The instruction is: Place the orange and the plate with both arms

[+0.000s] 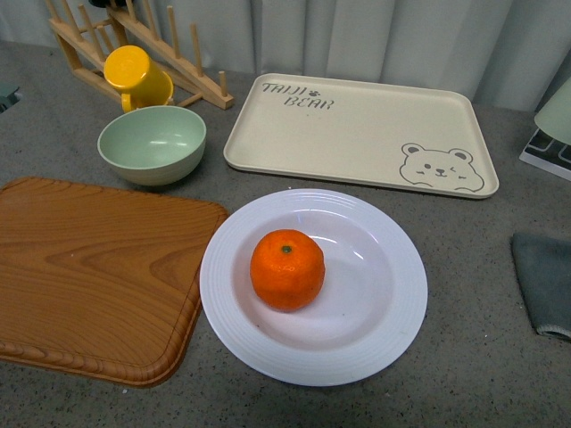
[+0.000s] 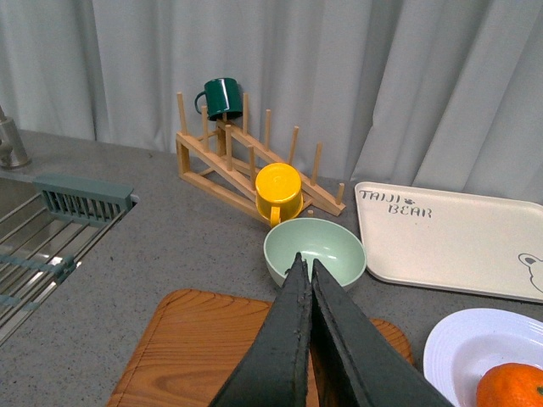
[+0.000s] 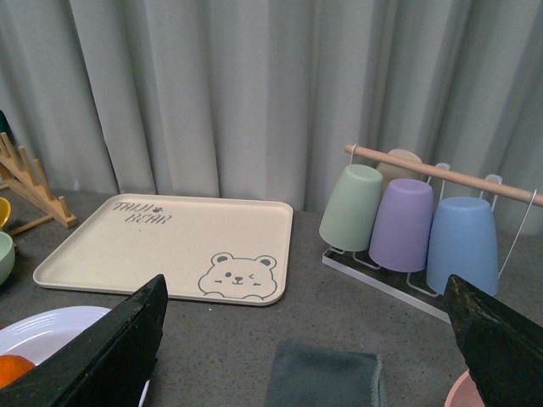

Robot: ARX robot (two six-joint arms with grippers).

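Note:
The orange [image 1: 286,269] rests inside the white plate [image 1: 393,332], which sits on the grey counter in the front view's middle. Neither arm shows in that view. In the left wrist view my left gripper [image 2: 306,264] is shut with nothing between its black fingers, raised over the wooden board [image 2: 204,348]; the plate [image 2: 462,343] and a slice of the orange [image 2: 509,386] lie off to one side. In the right wrist view my right gripper [image 3: 310,292] stands wide open and empty above the counter, with the plate's rim [image 3: 51,326] and a bit of orange [image 3: 13,370] beside one finger.
A beige bear tray [image 1: 357,129] lies behind the plate. A pale green bowl [image 1: 152,143], a yellow cup [image 1: 136,76] and a wooden rack [image 1: 143,45] stand back left. A wooden board [image 1: 89,267] lies left; a grey cloth [image 1: 544,281] right. Cups hang on a rack [image 3: 407,225].

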